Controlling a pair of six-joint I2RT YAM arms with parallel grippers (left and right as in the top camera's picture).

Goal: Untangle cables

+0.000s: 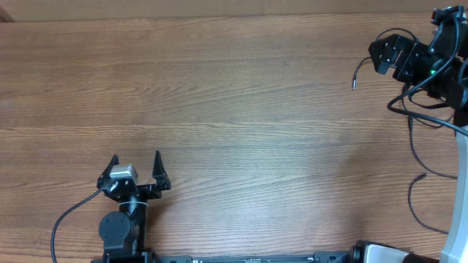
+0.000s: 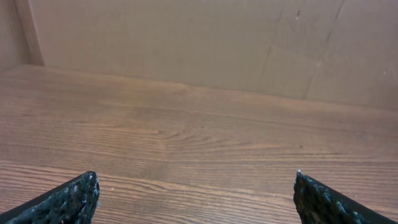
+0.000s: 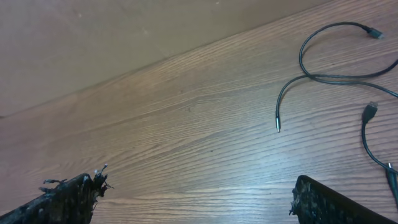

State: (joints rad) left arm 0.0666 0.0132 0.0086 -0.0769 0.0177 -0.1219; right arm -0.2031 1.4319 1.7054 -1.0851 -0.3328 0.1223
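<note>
Thin black cables (image 3: 311,76) lie loosely crossed on the wooden table at the upper right of the right wrist view. One loose end (image 3: 277,126) points toward me and a small plug (image 3: 371,109) lies further right. From overhead, one cable end (image 1: 354,85) shows just left of my right gripper (image 1: 375,58), which hovers open at the far right back, apart from the cords. Between its fingers (image 3: 68,199) is only bare wood. My left gripper (image 1: 136,158) stands open at the near left, far from the cables, its fingertips (image 2: 71,198) wide apart over bare wood.
More thin black cord (image 1: 417,150) trails down the table's right side under the right arm. A tan wall (image 2: 186,37) rises behind the table's back edge. The table (image 1: 234,124) is plain brown wood.
</note>
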